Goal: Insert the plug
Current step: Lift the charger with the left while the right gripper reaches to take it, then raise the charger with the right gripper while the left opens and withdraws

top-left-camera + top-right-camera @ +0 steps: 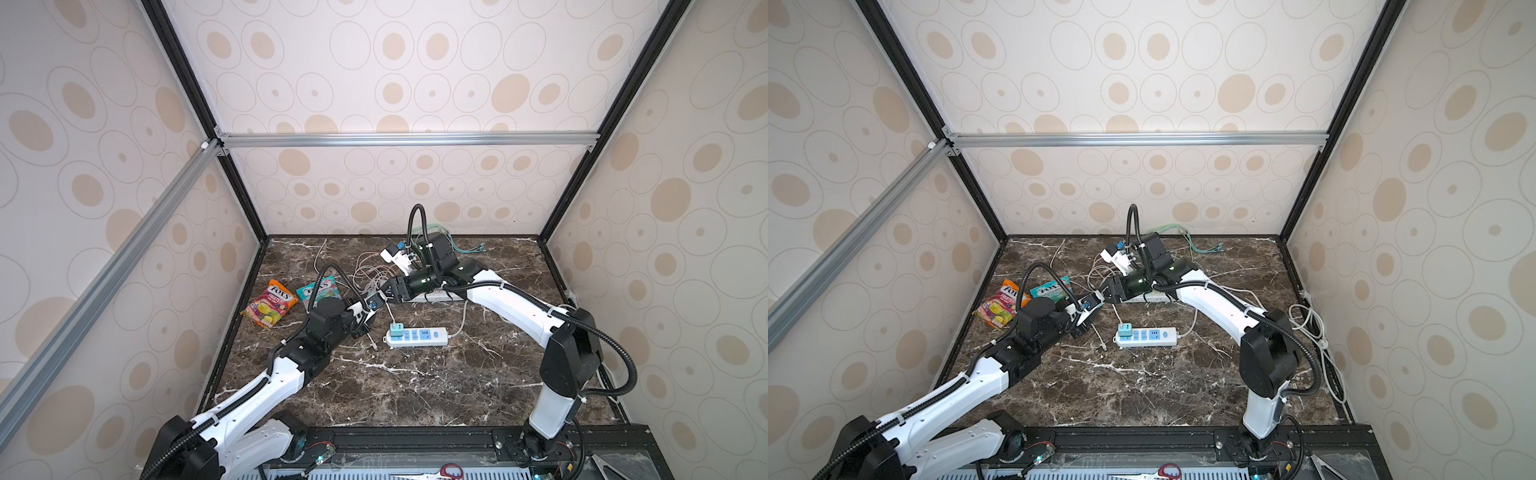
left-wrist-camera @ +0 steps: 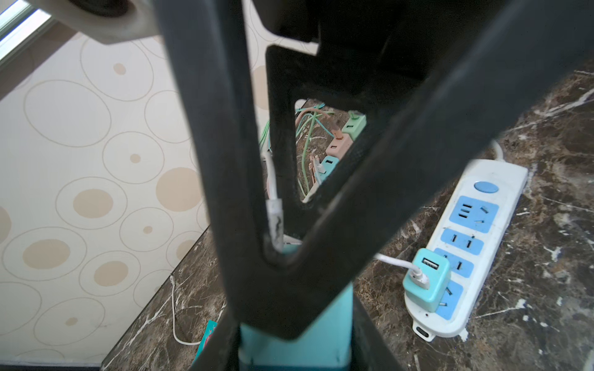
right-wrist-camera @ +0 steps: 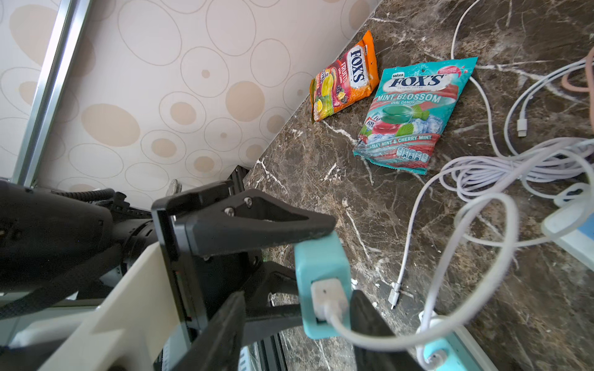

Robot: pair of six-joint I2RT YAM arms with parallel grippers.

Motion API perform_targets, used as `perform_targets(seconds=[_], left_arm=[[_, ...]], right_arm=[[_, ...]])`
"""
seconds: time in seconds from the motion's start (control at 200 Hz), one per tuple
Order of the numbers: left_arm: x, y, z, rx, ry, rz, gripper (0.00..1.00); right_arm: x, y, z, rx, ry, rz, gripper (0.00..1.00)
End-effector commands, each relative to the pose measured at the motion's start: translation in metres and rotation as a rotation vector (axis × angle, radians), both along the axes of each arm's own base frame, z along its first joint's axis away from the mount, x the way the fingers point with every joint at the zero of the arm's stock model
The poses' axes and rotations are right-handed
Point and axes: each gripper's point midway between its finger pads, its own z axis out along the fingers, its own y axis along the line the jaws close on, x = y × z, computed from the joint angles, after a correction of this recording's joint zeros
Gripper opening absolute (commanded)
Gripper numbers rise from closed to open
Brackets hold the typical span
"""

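Teal cube plug, white cable in its port

Power strip on marble table

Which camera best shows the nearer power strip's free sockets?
Left wrist view: the white power strip is close and sharp, blue sockets facing the camera, a teal charger in its end socket. Both top views show it small; the right wrist view catches only an edge.
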Motion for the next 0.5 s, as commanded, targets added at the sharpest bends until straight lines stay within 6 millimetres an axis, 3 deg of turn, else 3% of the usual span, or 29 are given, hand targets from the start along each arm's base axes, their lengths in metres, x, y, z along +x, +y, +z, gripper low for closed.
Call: perform_targets(seconds=[0.0,0.16,0.265,0.465,0.495], left_arm=[[-0.001,-0.011,0.035,-0.036,-0.116,-0.062,0.0],[-0.003,-0.013,0.044,-0.074,-0.146,-0.071,0.0],[-0.002,-0.014,0.042,-0.07,-0.137,-0.072,0.0],[-0.004,-0.018,0.039,-0.078,-0.123,-0.097,0.0],[-0.002,-0.016,0.039,-0.091,-0.114,-0.072,0.09]], right_arm=[[-0.002,0.003,0.004,0.002,-0.018,0.022,0.55],[-0.002,0.006,0.0,0.004,-0.007,0.031,0.51],[-0.006,0.009,0.003,0.029,0.0,0.059,0.42],[-0.003,0.009,0.014,0.052,-0.052,0.052,0.1],[-0.002,0.007,0.018,0.05,-0.075,0.046,0.06]])
